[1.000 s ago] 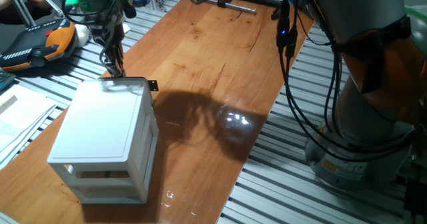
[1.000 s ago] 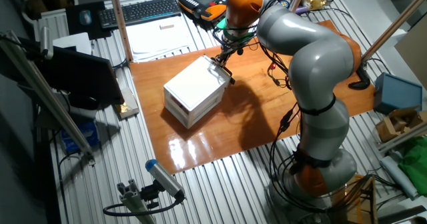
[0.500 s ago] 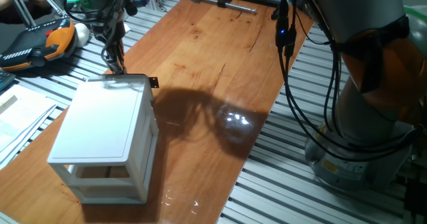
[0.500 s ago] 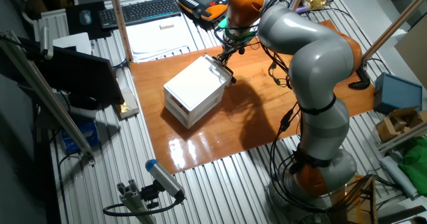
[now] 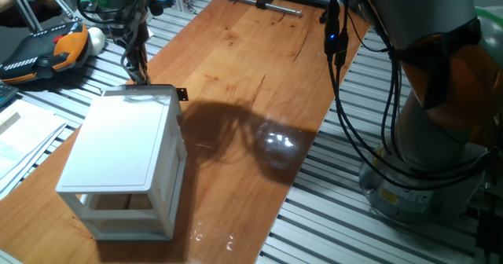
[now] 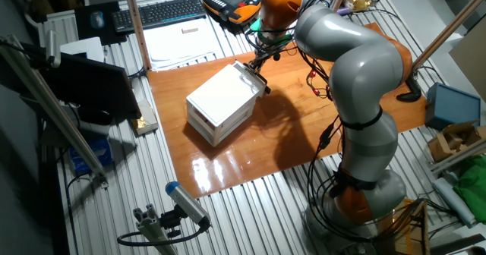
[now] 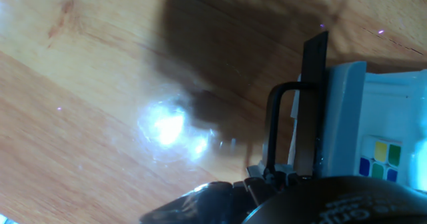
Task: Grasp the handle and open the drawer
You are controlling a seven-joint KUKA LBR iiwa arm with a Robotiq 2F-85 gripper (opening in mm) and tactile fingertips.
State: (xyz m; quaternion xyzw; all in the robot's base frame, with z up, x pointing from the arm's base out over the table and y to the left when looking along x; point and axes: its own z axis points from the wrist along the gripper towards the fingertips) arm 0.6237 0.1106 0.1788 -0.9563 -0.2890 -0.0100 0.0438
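At cabinet [image 5: 118, 158] top, drawer [image 5: 141, 97] slid further out w/ gripper [image 5: 140, 77].

White drawer [image 5: 137, 99], black handle [image 5: 181, 95]; inside, a cube [image 7: 378, 159] with yellow, green and blue squares

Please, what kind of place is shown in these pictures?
Probably a robotics lab. A robot arm works at a small white cabinet on a wooden board laid over aluminium rails, with a keyboard and loose cables nearby.

dark fingers [image 7: 313, 104] against the white drawer [image 7: 347, 117] front.
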